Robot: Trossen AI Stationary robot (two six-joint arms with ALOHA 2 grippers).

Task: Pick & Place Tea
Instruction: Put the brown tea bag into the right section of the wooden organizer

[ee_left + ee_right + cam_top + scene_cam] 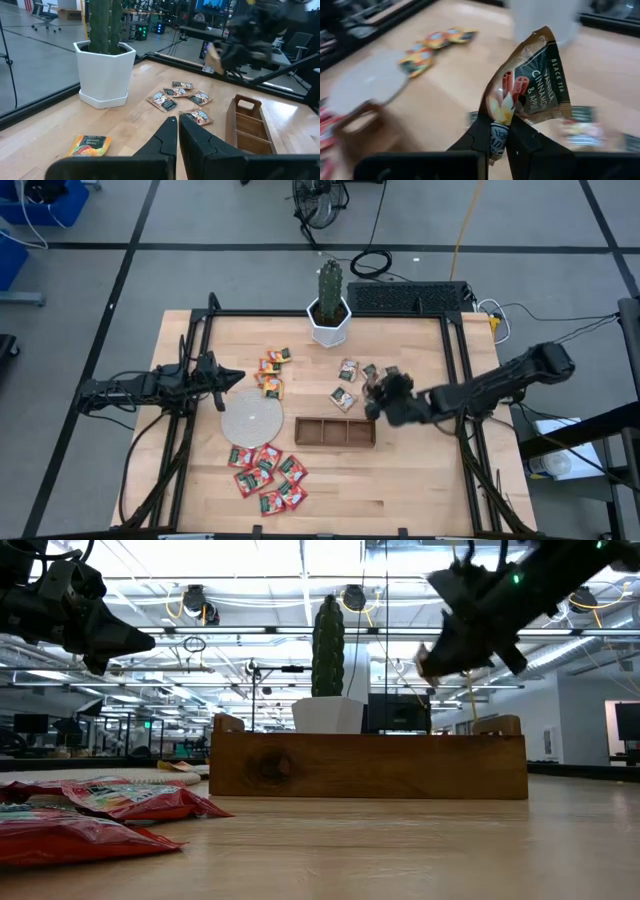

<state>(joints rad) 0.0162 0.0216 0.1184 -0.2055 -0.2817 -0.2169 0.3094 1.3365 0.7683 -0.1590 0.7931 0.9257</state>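
My right gripper (373, 397) hangs above the table just beyond the right end of the long brown tray (335, 432). It is shut on a whitish tea sachet with dark print (532, 82). More whitish sachets (346, 383) lie on the table near it. Orange-yellow sachets (270, 374) lie to the left of those, and red ones (266, 473) lie near the front, left of the tray. My left gripper (177, 123) is shut with nothing in it, raised at the table's left side. My right gripper pinches one end of the sachet (499, 131) between its two fingers. The fingers slant down from the table's right side. The rest of the sachet sticks out past the fingertips, slightly bent, and it is lifted clear of the table (424, 662).
A cactus in a white pot (330, 308) stands at the far edge, with a dark box beyond the table to its right. A round pale grey disc (250, 416) lies left of the tray. Black frame rails (455, 380) run along the table's sides.
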